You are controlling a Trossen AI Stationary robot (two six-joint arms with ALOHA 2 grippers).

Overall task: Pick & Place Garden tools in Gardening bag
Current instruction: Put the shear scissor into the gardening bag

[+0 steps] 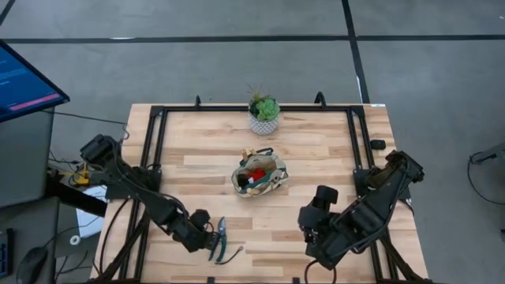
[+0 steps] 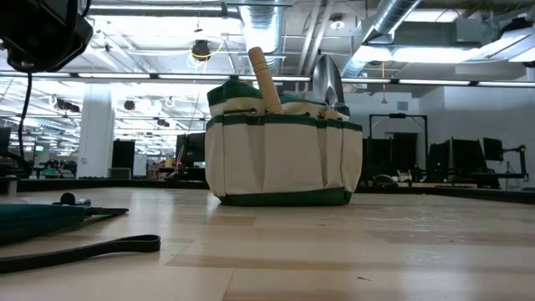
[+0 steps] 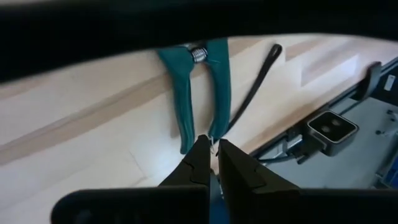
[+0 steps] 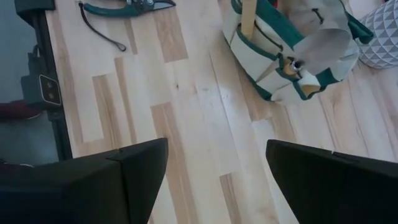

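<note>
The beige fabric gardening bag with green trim [image 1: 259,177] already holds wooden-handled tools, so the step in hand looks like fetching the last piece: the teal-handled pruning shears [image 1: 218,239], lying flat on the tabletop well in front of the bag. Their long axis runs toward the bag, blades nearer it. The left gripper [image 1: 207,237] sits beside the handles, jaws closed on nothing. Next it must open and straddle them. The right gripper [image 1: 317,211] waits beside the bag, jaws open.

Pruning shears [image 3: 202,93] blades show past the left gripper (green handles show too).
</note>
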